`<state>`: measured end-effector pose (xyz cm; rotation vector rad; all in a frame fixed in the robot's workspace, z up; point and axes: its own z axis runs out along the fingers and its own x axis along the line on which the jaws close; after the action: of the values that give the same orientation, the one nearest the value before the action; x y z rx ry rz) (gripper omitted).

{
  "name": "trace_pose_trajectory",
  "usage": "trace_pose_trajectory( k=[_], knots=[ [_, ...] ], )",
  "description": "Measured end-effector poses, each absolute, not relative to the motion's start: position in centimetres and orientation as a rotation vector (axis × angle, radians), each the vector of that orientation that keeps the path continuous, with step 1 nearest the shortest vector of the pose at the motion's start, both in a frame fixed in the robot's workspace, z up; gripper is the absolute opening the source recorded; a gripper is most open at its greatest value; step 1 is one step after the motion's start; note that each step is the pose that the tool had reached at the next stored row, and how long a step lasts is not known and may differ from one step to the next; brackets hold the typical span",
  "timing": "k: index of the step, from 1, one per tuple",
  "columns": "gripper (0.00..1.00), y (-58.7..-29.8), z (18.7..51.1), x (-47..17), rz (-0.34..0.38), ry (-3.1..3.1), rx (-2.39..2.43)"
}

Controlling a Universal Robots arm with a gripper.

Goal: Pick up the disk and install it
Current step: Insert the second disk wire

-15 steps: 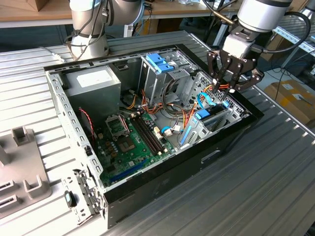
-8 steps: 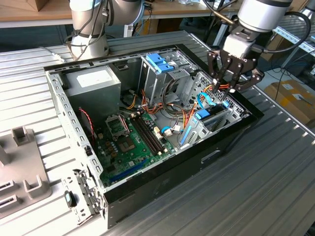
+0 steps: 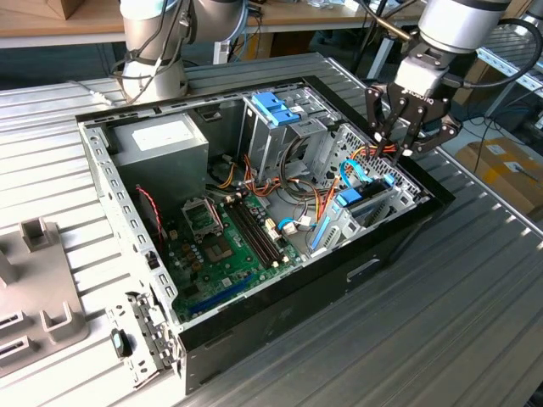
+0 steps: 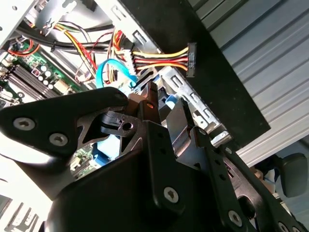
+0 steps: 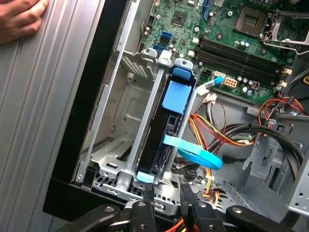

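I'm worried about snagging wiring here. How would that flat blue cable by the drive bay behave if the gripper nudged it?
The blue cable is a thin flat ribbon arching in a loose loop beside the drive bay, so it would probably flex and spring back rather than resist. It looks light, likely offering little push-back. One end seems plugged in, so dragging it with the gripper might strain that connector.

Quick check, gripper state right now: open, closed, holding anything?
Gripper: open and holding nothing, above the drive bay at the computer case's corner; the disk stands on edge in that bay.
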<state>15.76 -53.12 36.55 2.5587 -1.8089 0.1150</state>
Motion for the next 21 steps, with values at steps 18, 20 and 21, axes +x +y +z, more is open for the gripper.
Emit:
trace_pose_trajectory(
  k=[18,20,21],
  knots=[
    [0.35,-52.91,36.76,16.10,0.115,-1.807,2.560],
    [0.35,-52.90,36.99,16.32,0.115,-1.807,2.559],
    [0.35,-52.90,36.99,16.44,0.115,-1.807,2.559]
  ],
)
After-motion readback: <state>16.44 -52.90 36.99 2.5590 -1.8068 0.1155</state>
